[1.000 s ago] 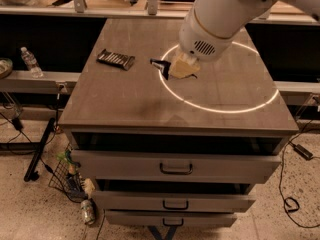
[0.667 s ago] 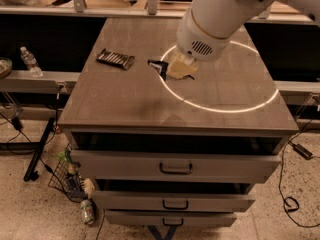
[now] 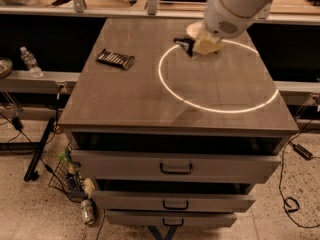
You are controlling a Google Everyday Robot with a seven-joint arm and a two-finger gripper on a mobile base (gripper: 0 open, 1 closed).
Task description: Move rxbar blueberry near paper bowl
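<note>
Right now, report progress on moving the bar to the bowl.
Done: the bar is lifted, held in the gripper. In hand: gripper hovers beside the bowl at the far side of the table. Left: set bar down, release.

The arm [image 3: 235, 6] is a thick, smooth white cylinder with rounded edges. Its lower end carries a small greyish dotted patch, perhaps a vent grille. Below it the gripper [image 3: 187, 45] has a pale yellowish body that ends in dark, black parts. It hangs over the far part of the worktop [image 3: 150, 94].
</note>
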